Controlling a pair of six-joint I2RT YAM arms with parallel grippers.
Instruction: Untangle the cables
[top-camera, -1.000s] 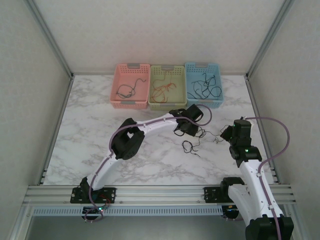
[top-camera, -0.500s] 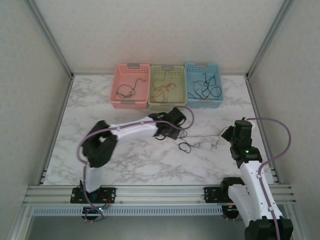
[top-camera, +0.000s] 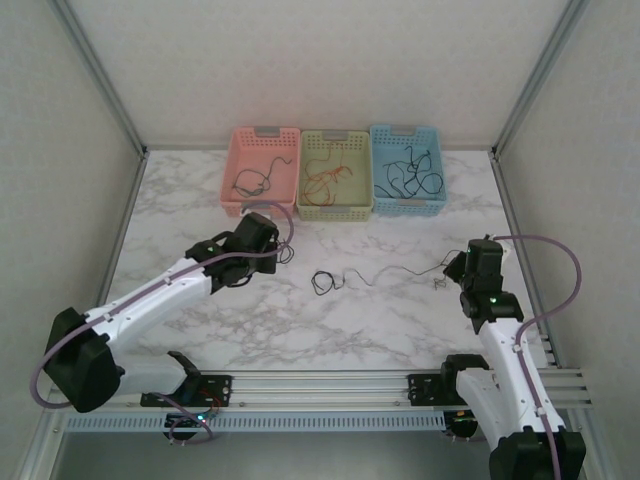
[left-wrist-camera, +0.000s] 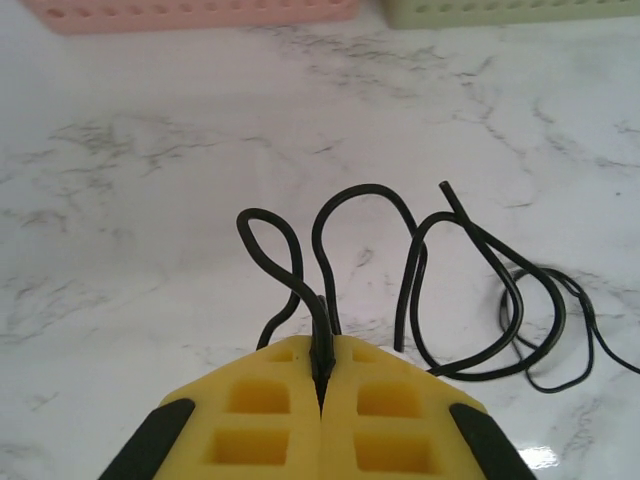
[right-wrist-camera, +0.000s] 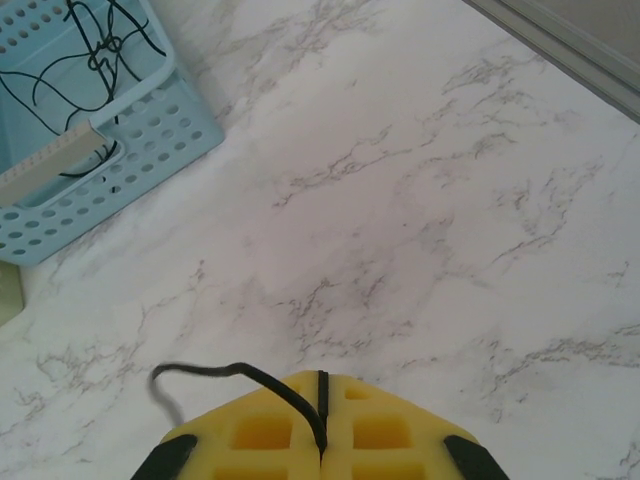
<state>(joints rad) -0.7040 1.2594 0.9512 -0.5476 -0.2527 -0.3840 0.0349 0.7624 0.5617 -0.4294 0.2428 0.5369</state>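
A black cable (left-wrist-camera: 364, 187) bends in loops in front of my left gripper (left-wrist-camera: 322, 345), whose yellow fingers are shut on it. From above, the left gripper (top-camera: 276, 252) hangs over the left-middle of the table. My right gripper (right-wrist-camera: 320, 435) is shut on another thin black cable (right-wrist-camera: 205, 371), which curls off to the left. From above, that thin cable (top-camera: 322, 283) lies in a small loop mid-table, with a fine strand running right to the right gripper (top-camera: 452, 270).
Three baskets line the back: pink (top-camera: 262, 205), green (top-camera: 335, 210) and blue (top-camera: 408, 207), each holding loose wires. The blue basket (right-wrist-camera: 130, 150) stands to the upper left in the right wrist view. Metal frame rails border the table.
The left arm has swung from mid-table to the left, carrying its black cable away from the right gripper. The remaining cable is drawn out, its loop shifted left. The right gripper has hardly moved.
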